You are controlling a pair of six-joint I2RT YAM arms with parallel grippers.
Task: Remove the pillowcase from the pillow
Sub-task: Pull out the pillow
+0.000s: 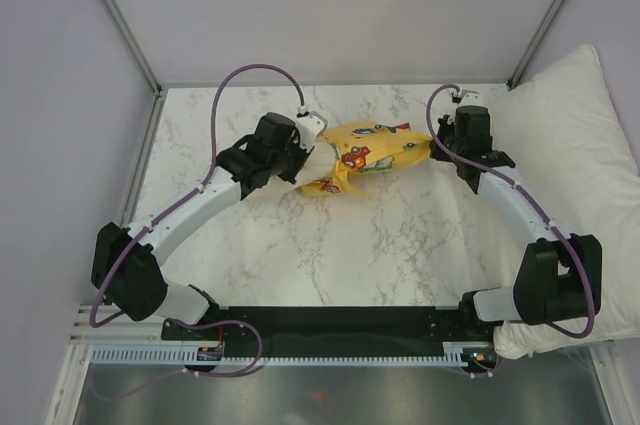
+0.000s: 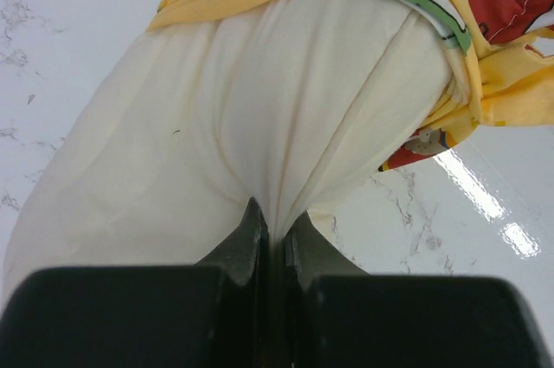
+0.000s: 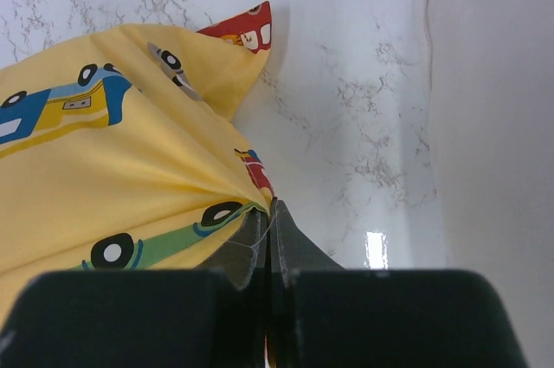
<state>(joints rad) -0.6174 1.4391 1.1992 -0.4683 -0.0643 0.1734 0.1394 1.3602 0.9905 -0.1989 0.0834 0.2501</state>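
Observation:
The yellow pillowcase (image 1: 375, 153) with cartoon vehicles stretches between my two grippers above the marble table. The cream pillow (image 1: 318, 167) sticks out of its left end. My left gripper (image 1: 306, 152) is shut on the pillow; the left wrist view shows the pillow (image 2: 260, 125) pinched between the jaws, with the pillowcase (image 2: 415, 4) bunched round its far part. My right gripper (image 1: 436, 145) is shut on the pillowcase's right end. The right wrist view shows the yellow pillowcase (image 3: 112, 169) gathered into the closed jaws of the right gripper (image 3: 270, 212).
A large white pillow (image 1: 580, 155) lies along the table's right side, close to the right arm; it shows in the right wrist view (image 3: 502, 125). Grey walls enclose the marble table (image 1: 330, 245) at left and back. A black rail (image 1: 340, 325) runs along the near edge.

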